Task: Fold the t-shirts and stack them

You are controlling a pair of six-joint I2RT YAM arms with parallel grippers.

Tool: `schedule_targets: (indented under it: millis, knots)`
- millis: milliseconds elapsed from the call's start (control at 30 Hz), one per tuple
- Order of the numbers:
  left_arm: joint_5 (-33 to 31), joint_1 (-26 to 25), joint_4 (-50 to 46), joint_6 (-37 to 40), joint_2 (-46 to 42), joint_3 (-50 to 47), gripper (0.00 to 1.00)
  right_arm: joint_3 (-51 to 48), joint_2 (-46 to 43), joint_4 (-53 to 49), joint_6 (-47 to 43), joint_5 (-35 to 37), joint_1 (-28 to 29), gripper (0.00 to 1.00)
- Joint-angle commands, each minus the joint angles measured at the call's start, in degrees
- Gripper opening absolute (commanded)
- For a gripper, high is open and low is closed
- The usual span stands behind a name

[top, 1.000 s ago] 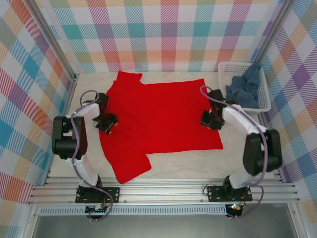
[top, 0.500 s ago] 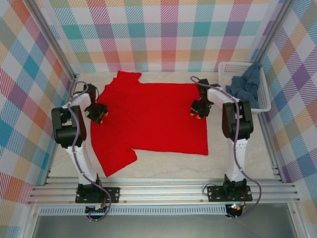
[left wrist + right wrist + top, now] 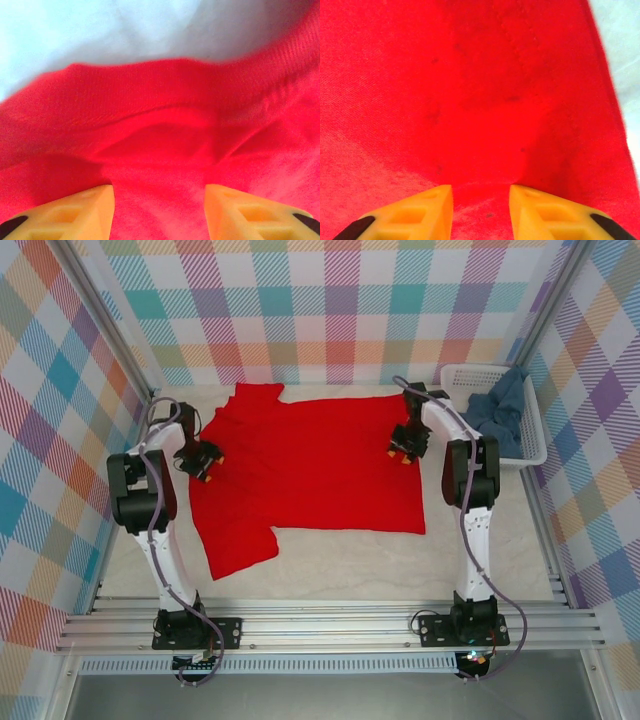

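Note:
The red t-shirt point(image 3: 310, 470) lies spread out flat on the table, print side hidden, one sleeve toward the front left. My left gripper point(image 3: 205, 462) sits low on its left edge. In the left wrist view the gripper point(image 3: 160, 200) has its yellow fingers point(image 3: 75, 212) apart, with rumpled red cloth point(image 3: 160, 125) between them. My right gripper point(image 3: 405, 447) rests on the shirt's far right part; seen from its wrist point(image 3: 481, 200), its jaws stand apart over the red cloth point(image 3: 470, 100). The blue-grey t-shirt point(image 3: 495, 410) lies crumpled in the basket.
The white lattice basket point(image 3: 455, 375) stands at the back right, close to my right arm. Bare pale table point(image 3: 340, 560) runs along the front of the shirt. Plaid walls close in the left, back and right sides.
Both grippers dragged the red shirt toward the back of the table and it has flattened out. Over the last half second the jaws of both have widened.

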Motion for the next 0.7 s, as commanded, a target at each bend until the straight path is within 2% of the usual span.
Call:
schedule_targets:
  millis: [0,133,233,300,433,533,667]
  knots:
    - [-7.70,-0.26,-6.46,1.06,-11.64,-5.44,0.53,-1.04,-5.38,-1.40,-3.07,0.14,0.06,0.41]
    - [-10.76,-3.12,-13.72,-2.35,-27.40,-18.83,0.52,-9.03,-16.36,-0.09,-1.36,0.83,0.04,0.47]
    - [-9.16,-8.93,-15.34,-7.03,-38.62,-32.37,0.50,-21.25,-26.68,4.81,1.67,-1.48,0.04,0.48]
    - [-6.58,-12.47,-15.18,-11.75,-44.57,-41.66,0.49,-30.78,-33.39,9.43,3.71,-5.63,0.37,0.48]
    - [-3.85,-14.18,-12.73,-16.73,-51.33,-52.06,0.48,-46.31,-44.66,18.48,6.04,-13.15,1.59,0.49]
    - [-4.15,-14.17,-11.94,-17.14,-52.34,-53.25,0.48,-54.33,-50.74,21.67,7.08,-16.83,1.73,0.49]
    - [-4.51,-14.18,-10.87,-16.64,-49.90,-53.29,0.44,-59.15,-54.86,20.73,6.17,-18.48,1.72,0.49]
